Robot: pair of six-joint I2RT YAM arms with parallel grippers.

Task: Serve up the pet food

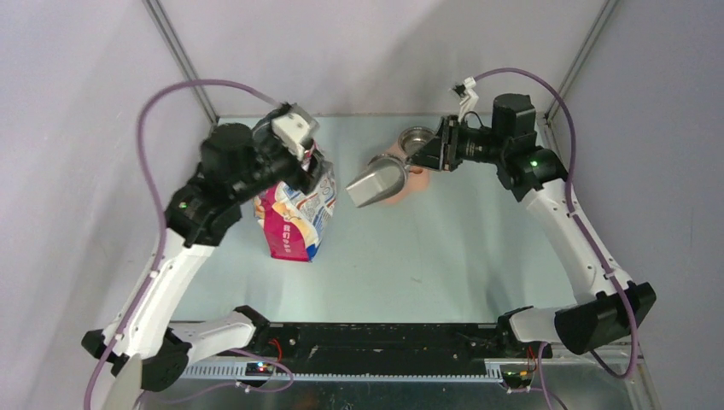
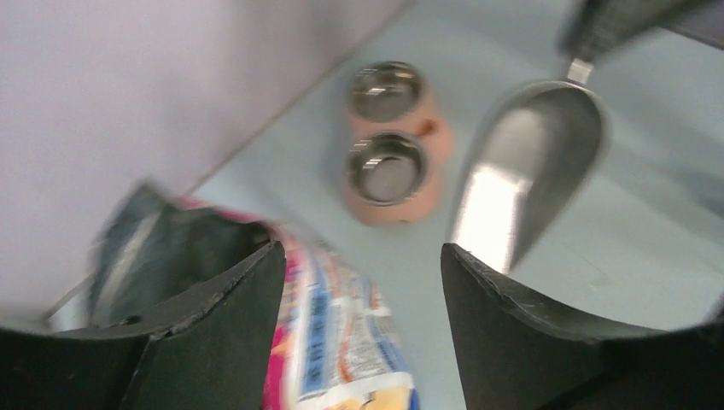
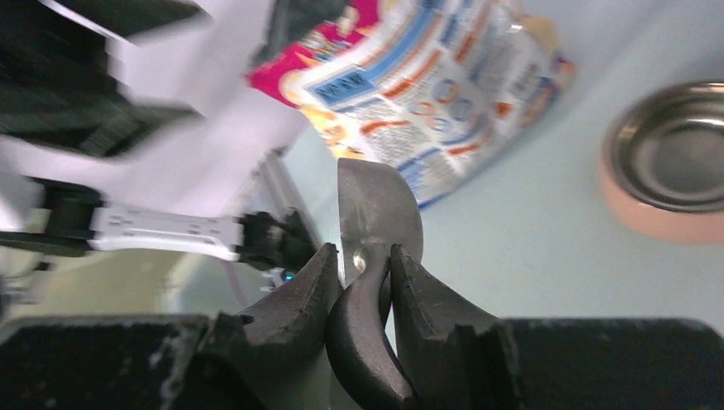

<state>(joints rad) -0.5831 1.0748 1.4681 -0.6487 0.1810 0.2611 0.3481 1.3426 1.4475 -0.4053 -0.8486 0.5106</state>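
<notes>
The pink-white-blue printed bag [image 1: 294,218] stands left of centre, its top open. My left gripper [image 1: 300,158] is at the bag's top, jaws wide apart, with nothing between the fingers [image 2: 222,316], the bag's dark opening [image 2: 171,248] to the left. My right gripper [image 1: 431,154] is shut on the black handle [image 3: 363,333] of the grey metal scoop [image 1: 376,182], held in the air right of the bag. The scoop's hollow [image 2: 529,162] looks empty. No pet food shows; the bag's inside is dark and blurred.
A pink stand with two steel bowls [image 1: 416,141] sits at the back centre, behind the scoop; both bowls [image 2: 386,166] look empty. One bowl also shows in the right wrist view [image 3: 674,154]. Grey walls enclose the table on three sides.
</notes>
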